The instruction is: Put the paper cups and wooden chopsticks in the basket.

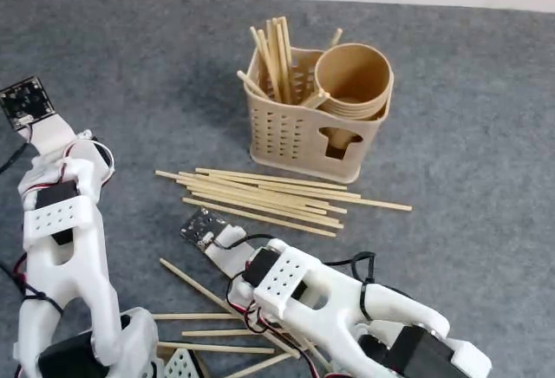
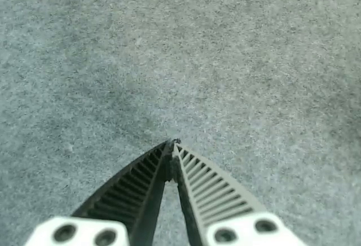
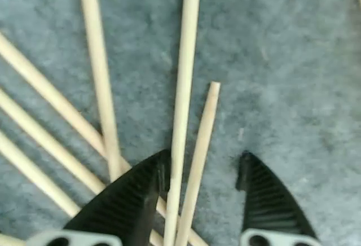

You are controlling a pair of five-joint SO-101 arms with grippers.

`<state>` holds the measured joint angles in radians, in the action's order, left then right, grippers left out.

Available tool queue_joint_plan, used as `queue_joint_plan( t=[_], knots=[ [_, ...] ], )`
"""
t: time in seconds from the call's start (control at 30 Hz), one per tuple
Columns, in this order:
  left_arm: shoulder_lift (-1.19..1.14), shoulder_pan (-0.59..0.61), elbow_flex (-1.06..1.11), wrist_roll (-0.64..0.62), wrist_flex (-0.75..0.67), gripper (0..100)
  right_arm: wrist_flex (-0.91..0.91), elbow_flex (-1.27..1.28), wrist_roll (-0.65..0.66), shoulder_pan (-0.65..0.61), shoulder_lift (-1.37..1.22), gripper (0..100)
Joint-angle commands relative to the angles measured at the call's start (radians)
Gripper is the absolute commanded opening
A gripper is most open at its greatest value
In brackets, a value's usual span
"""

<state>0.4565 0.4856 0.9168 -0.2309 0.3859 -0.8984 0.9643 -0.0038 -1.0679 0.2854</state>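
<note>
On grey carpet [image 1: 486, 135], the basket [image 1: 303, 140], toward 12 o'clock, is being occupied by stacked paper cups [image 1: 351, 79] and upright wooden chopsticks [image 1: 276, 57]. Loose chopsticks [image 1: 269, 196] are lying at its 6 o'clock. The right gripper [image 3: 203, 164] is being held apart astride further chopsticks [image 3: 183, 60]. The left gripper [image 2: 172, 144] is being held closed over bare carpet.

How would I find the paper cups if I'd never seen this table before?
Find the grey table and the tan basket with little holes standing on it. The cups sit stacked in one half of it, beside upright chopsticks. They are the only round, hollow thing; all around are thin sticks.
</note>
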Motion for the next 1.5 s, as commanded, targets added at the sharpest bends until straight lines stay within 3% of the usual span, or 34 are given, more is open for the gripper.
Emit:
queue_joint_plan(
  t=[0.0,0.23,0.4,0.8,1.1,1.47],
  knots=[
    [0.025,-0.002,-0.008,-0.005,-0.018,1,0.010,-0.036,0.089,-0.012,-0.019,1.7],
    [0.025,-0.002,-0.008,-0.005,-0.018,1,-0.013,-0.042,0.135,0.021,0.001,0.5],
    [0.025,-0.002,-0.008,-0.005,-0.018,1,-0.119,-0.087,0.137,0.071,0.176,0.5],
    [0.025,-0.002,-0.008,-0.005,-0.018,1,-0.186,-0.110,0.138,0.168,0.516,0.5],
    [0.025,-0.002,-0.008,-0.005,-0.018,1,-0.188,-0.332,0.138,0.262,0.656,0.5],
    [0.025,-0.002,-0.008,-0.005,-0.018,1,-0.116,-0.765,0.138,0.272,0.633,0.5]
  ],
)
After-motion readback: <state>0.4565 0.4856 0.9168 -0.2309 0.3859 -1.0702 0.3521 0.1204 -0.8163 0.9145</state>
